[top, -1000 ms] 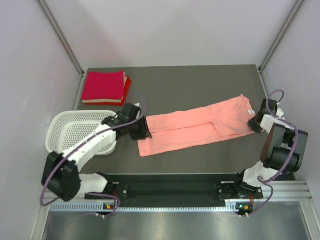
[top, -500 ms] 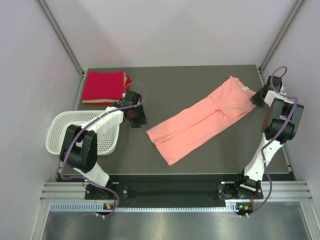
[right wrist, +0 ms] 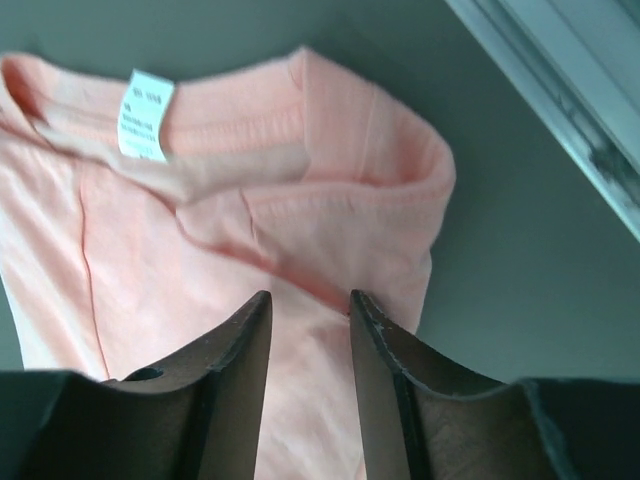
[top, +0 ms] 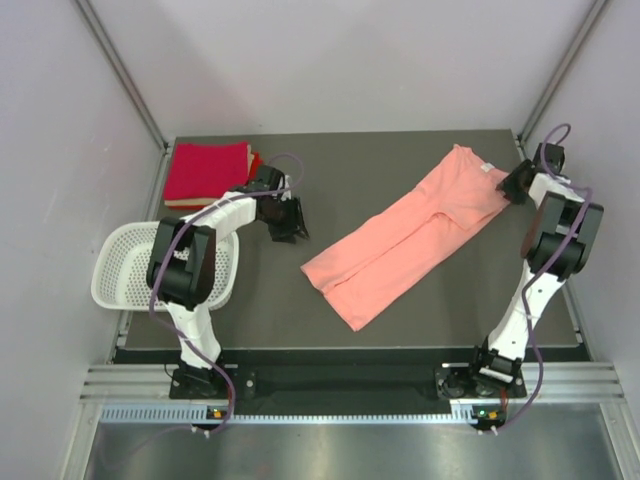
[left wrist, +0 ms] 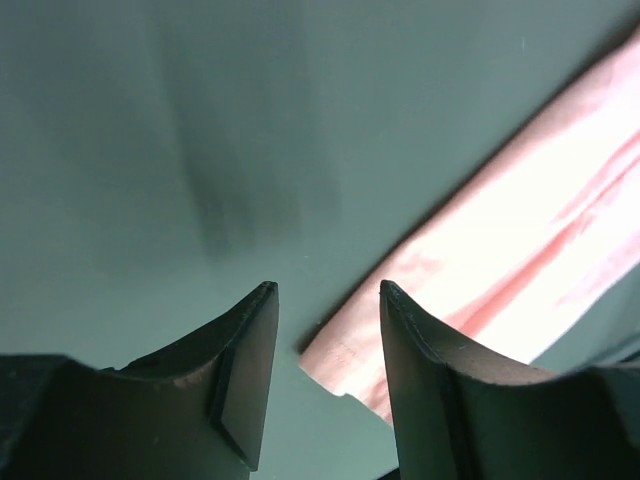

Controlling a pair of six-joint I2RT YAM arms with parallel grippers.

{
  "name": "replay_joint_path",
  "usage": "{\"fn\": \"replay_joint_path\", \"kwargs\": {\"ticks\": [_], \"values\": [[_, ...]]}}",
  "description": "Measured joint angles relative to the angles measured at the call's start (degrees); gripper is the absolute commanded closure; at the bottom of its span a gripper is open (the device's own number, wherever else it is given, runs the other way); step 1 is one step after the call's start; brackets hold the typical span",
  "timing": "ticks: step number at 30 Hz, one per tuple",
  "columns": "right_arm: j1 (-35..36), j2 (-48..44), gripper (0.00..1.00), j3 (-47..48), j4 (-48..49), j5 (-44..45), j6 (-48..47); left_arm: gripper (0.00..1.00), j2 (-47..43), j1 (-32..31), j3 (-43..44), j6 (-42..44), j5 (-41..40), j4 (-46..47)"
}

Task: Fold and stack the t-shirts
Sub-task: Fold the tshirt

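Note:
A salmon-pink t-shirt [top: 410,235], folded into a long strip, lies diagonally on the dark table [top: 380,160], its hem end near the middle front and its collar at the far right. My left gripper [top: 293,224] hovers left of the hem. In the left wrist view it [left wrist: 325,295] is open and empty, with the shirt's hem corner [left wrist: 350,350] just beyond the tips. My right gripper [top: 513,185] is at the collar. In the right wrist view it [right wrist: 310,300] is open over the pink cloth [right wrist: 200,250], below the white tag [right wrist: 145,115]. Red folded t-shirts [top: 207,172] are stacked at the far left corner.
A white perforated basket [top: 130,262] stands at the table's left edge, beside my left arm. The table's right edge and a metal rail [right wrist: 560,90] run close to the collar. Grey walls close in the back and sides.
The pink shirt swung from lying across the table to a diagonal, collar carried to the far right. My left gripper let go of the hem and moved toward the far side of the table. The right jaws widened.

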Motion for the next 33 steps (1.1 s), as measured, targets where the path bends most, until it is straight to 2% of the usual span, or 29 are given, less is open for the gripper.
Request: {"fn": "replay_joint_path", "kwargs": {"ticks": [2,3,4,14,16,17,21,33], "values": [[-0.02,-1.68,0.59,-1.46,-1.44,0.00,-0.09,0.50,0.79,0.00,-0.09,0.79,2.25,0.04],[-0.02,-2.82,0.53,-2.21,-2.43,0.02,-0.13,0.50,0.96,-0.02,-0.37,1.25,3.34,0.07],[-0.02,-3.85,0.52,-2.67,-3.23,0.02,-0.15,0.50,0.96,-0.02,-0.81,1.46,4.00,0.22],[-0.02,-14.75,0.44,-8.92,-6.99,-2.97,-0.52,0.52,0.39,-2.12,-7.02,2.25,7.39,2.08],[0.09,-16.41,0.44,-11.52,-6.86,-3.76,-0.50,0.61,0.39,-3.04,-7.04,2.29,7.37,2.21],[0.20,-17.29,0.44,-13.00,-6.97,-4.13,-0.52,0.75,0.39,-3.34,-7.15,2.40,7.34,2.25],[0.79,-20.61,0.46,-18.25,-7.34,-5.25,-0.59,1.00,0.46,-4.11,-8.15,2.19,5.81,1.92],[1.20,-25.09,0.49,-25.83,-7.08,-5.49,-2.47,1.00,-8.72,-4.13,-17.99,-0.66,-1.42,1.09]]}}
